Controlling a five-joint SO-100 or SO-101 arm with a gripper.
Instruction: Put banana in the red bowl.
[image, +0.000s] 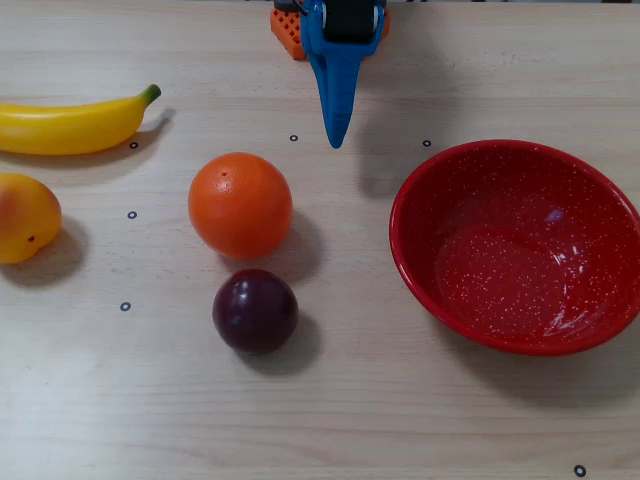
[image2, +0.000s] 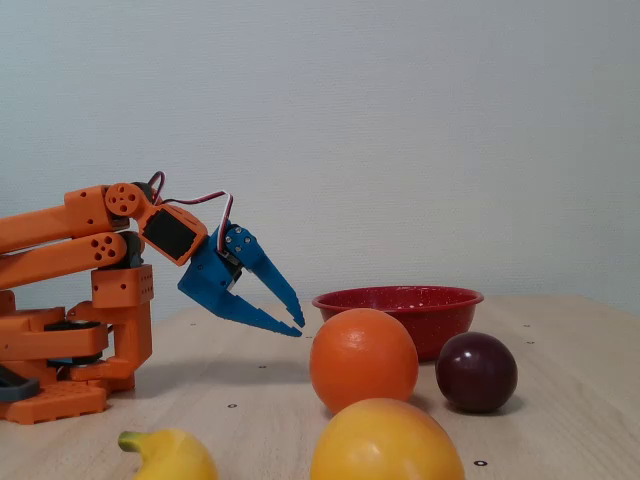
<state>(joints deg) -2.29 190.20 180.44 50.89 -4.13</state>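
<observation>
- Slightly parted and holding nothing, the gripper (image2: 297, 322) hangs above the table (image: 400, 420) with its blue tips pointing down and forward; the fixed view shows a narrow gap at the fingertips.
- Lying at the far left edge of the overhead view, the banana (image: 70, 126) is untouched, its green stem toward the middle of the table and its other end cut off by the frame.
- At the right in that view the red bowl (image: 412, 250) sits empty, well apart from the banana.
- Between them lie an orange (image: 240, 204) and, just beside it, a dark plum (image: 255, 310); a yellow-orange fruit (image: 25, 216) rests near the banana.
- By my judgement the task has barely begun: the step in hand is the reach toward the banana.
- Next, the arm would need to swing toward the left of the overhead view, open wider, come down across the banana's middle and close, keeping clear of the orange.
</observation>
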